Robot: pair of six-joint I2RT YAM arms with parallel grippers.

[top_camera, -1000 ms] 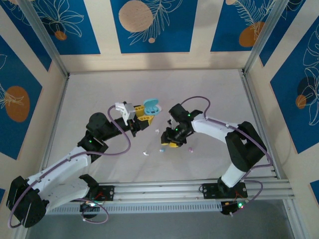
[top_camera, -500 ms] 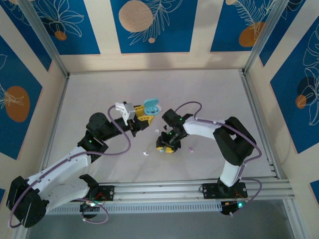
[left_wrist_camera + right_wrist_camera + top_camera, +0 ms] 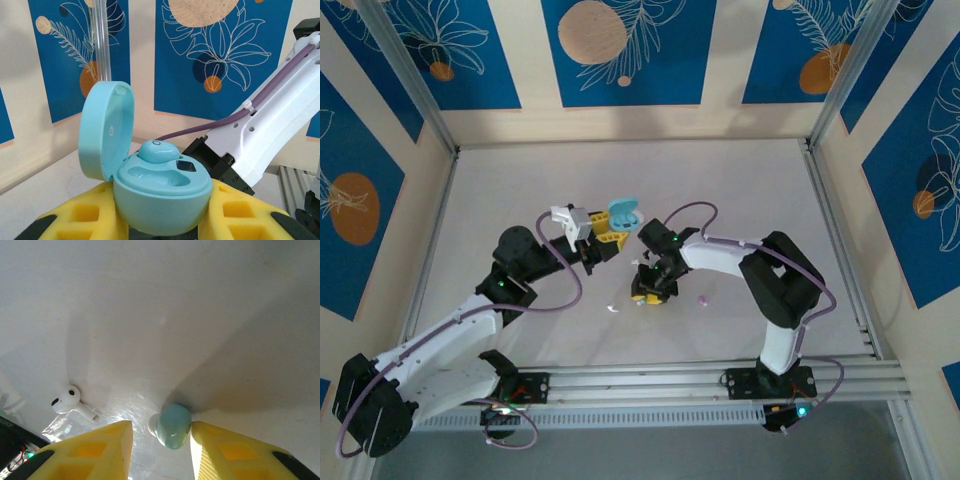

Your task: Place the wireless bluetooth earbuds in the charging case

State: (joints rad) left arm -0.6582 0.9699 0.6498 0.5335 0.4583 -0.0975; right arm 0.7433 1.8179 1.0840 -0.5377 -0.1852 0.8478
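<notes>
My left gripper (image 3: 162, 222) is shut on a light teal charging case (image 3: 160, 192), held above the table with its lid (image 3: 105, 130) hinged open. One teal earbud (image 3: 159, 151) sits in the far slot and the near slot is bare. The case (image 3: 623, 214) and left gripper (image 3: 608, 236) sit left of centre in the top view. My right gripper (image 3: 161, 432) is down at the table, open around a second teal earbud (image 3: 173, 426). That bud touches the right finger (image 3: 225, 455), with a gap to the left finger (image 3: 105, 450). From above, the right gripper (image 3: 648, 290) is near the middle.
A white stemmed earbud (image 3: 70, 399) lies on the table just left of my right gripper. In the top view another white bud (image 3: 612, 307) and a pink bud (image 3: 703, 299) lie on the table near the front. The right arm (image 3: 260, 135) passes close to the right of the held case.
My right gripper has moved left and down to the table around the teal earbud, and its jaws have narrowed. The left gripper and case have stayed still.
</notes>
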